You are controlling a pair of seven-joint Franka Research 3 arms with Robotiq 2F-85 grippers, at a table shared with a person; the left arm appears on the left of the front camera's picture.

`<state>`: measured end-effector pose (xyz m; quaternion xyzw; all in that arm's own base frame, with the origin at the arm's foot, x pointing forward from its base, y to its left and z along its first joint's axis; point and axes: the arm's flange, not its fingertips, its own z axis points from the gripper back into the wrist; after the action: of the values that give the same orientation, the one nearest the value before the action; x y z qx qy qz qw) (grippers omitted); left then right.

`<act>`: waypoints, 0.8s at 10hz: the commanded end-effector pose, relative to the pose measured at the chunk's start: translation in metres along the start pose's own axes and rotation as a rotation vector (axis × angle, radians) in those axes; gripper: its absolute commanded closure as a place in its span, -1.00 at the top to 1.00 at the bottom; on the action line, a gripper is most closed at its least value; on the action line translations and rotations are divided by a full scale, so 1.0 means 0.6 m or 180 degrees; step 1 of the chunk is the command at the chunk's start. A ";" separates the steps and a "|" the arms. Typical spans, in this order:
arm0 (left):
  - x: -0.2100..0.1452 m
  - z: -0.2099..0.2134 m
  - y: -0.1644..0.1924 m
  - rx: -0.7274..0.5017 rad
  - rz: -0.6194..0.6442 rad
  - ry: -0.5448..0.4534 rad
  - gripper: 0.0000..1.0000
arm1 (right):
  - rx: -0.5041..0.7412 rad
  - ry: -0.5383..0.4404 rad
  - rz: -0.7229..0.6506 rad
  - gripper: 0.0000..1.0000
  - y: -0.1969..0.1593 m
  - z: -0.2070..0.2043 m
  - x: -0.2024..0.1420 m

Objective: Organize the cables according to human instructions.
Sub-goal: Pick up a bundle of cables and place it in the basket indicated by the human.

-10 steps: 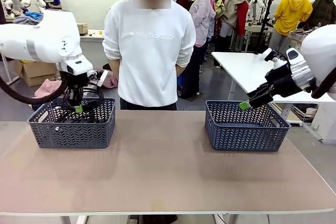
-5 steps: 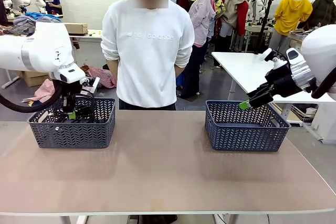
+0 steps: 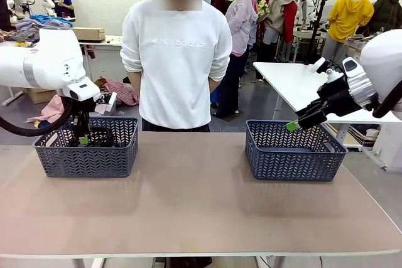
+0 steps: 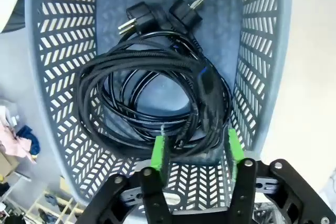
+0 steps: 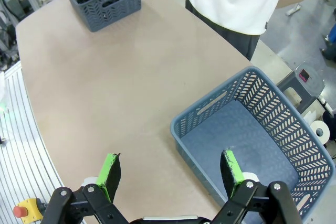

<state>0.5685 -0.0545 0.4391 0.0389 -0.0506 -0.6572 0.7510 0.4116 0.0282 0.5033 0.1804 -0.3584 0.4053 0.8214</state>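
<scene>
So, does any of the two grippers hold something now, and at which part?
Nothing is held. The left gripper is open over the coiled cables lying in the basket. The right gripper is open and empty.

The surface (image 3: 195,199) lies bare between the two baskets. Cables (image 4: 152,93) fill the left basket (image 3: 88,155). The right basket (image 5: 252,145) has open room inside, and the person (image 3: 177,54) stands behind the middle.
</scene>
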 end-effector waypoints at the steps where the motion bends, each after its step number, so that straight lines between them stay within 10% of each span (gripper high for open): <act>1: -0.013 0.009 -0.004 -0.0005 0.0003 0.0008 0.37 | 0.0037 -0.0101 0.0046 1.00 -0.004 -0.003 -0.002; 4: -0.018 0.046 -0.001 -0.0136 -0.0022 -0.0026 0.95 | 0.0037 -0.0101 0.0046 1.00 -0.004 -0.003 -0.002; 8: -0.022 0.066 -0.003 -0.0201 -0.0031 -0.0058 1.00 | 0.0037 -0.0101 0.0046 1.00 -0.004 -0.003 -0.002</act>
<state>0.5605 -0.0475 0.4759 0.0238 -0.0318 -0.6556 0.7540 0.4116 0.0281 0.5033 0.1804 -0.3584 0.4053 0.8214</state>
